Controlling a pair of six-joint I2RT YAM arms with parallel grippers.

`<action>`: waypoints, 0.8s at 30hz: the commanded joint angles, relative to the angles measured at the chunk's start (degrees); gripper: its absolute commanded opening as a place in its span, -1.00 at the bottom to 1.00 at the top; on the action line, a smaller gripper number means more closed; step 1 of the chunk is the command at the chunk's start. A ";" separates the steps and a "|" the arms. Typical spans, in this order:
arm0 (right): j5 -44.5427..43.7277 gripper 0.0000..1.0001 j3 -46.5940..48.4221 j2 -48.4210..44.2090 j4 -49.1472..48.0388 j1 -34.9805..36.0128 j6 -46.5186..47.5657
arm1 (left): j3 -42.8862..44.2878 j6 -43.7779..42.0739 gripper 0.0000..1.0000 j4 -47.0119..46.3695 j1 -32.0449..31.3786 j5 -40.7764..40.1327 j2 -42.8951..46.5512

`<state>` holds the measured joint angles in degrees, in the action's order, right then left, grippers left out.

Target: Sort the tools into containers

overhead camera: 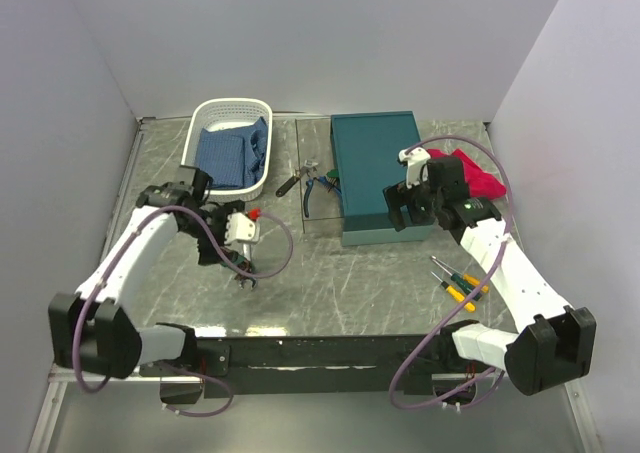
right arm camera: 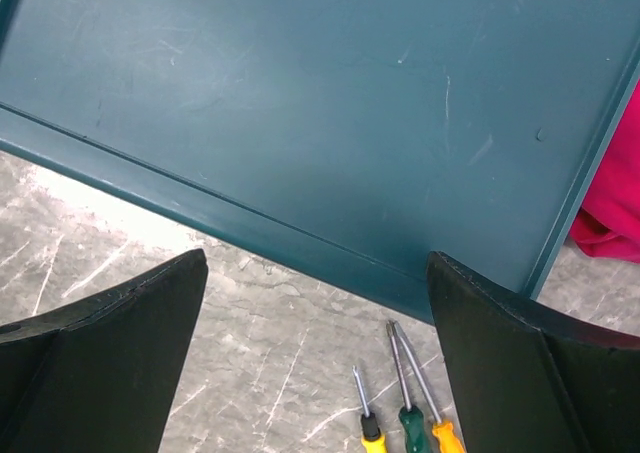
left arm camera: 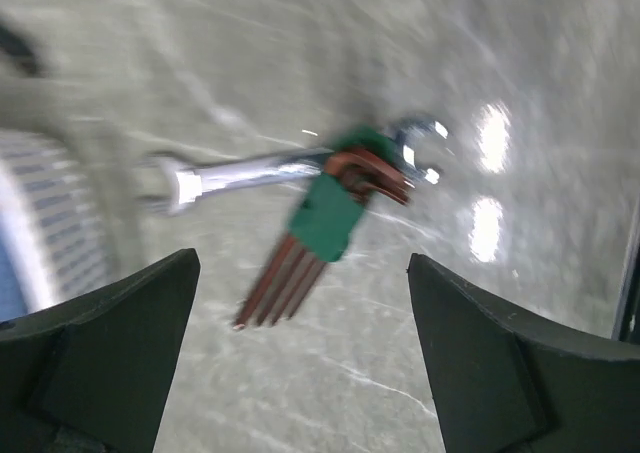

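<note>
The teal box (overhead camera: 378,173) stands shut at the back middle; its lid fills the right wrist view (right arm camera: 300,93). Blue-handled pliers (overhead camera: 322,185) and a dark-handled tool (overhead camera: 291,182) lie just left of it. Three screwdrivers (overhead camera: 455,281), with yellow and green handles, lie at the front right and show in the right wrist view (right arm camera: 402,423). My right gripper (overhead camera: 405,209) (right arm camera: 315,353) is open and empty over the box's front edge. My left gripper (overhead camera: 244,269) (left arm camera: 300,353) is open and empty above a silver spanner (left arm camera: 245,173) and a green-holdered hex key set (left arm camera: 325,218).
A white basket (overhead camera: 262,108) with a blue cloth (overhead camera: 230,148) stands at the back left; its wall shows in the left wrist view (left arm camera: 45,208). A red cloth (overhead camera: 474,176) lies right of the box and shows in the right wrist view (right arm camera: 612,198). Grey walls enclose the table.
</note>
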<state>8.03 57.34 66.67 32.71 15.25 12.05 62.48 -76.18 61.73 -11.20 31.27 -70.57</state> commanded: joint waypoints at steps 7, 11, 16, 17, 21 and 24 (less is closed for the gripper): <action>-0.30 0.96 3.30 0.12 0.69 0.31 0.51 | -3.15 -18.64 0.83 -1.70 0.48 -1.82 -9.76; -0.21 0.97 3.57 0.39 0.78 0.31 0.51 | -3.86 -20.84 0.85 -2.15 0.39 -3.14 -13.97; 0.05 0.97 4.27 1.70 1.04 0.31 0.34 | -4.56 -22.16 0.84 -4.16 0.39 -4.55 -17.76; 0.14 0.97 4.44 1.88 1.22 0.31 0.34 | -5.17 -22.08 0.84 -5.04 0.39 -4.37 -18.37; -0.03 0.97 5.06 3.11 1.22 0.31 0.43 | -7.01 -21.73 0.83 -9.08 -0.22 -5.25 -20.13; -0.12 0.97 5.59 3.72 1.39 0.31 0.51 | -9.30 -21.82 0.82 -11.89 -0.22 -6.39 -21.02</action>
<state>7.99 60.05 69.60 34.24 15.25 12.08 55.55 -95.90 53.67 -11.14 25.98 -90.67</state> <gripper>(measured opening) 0.985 0.913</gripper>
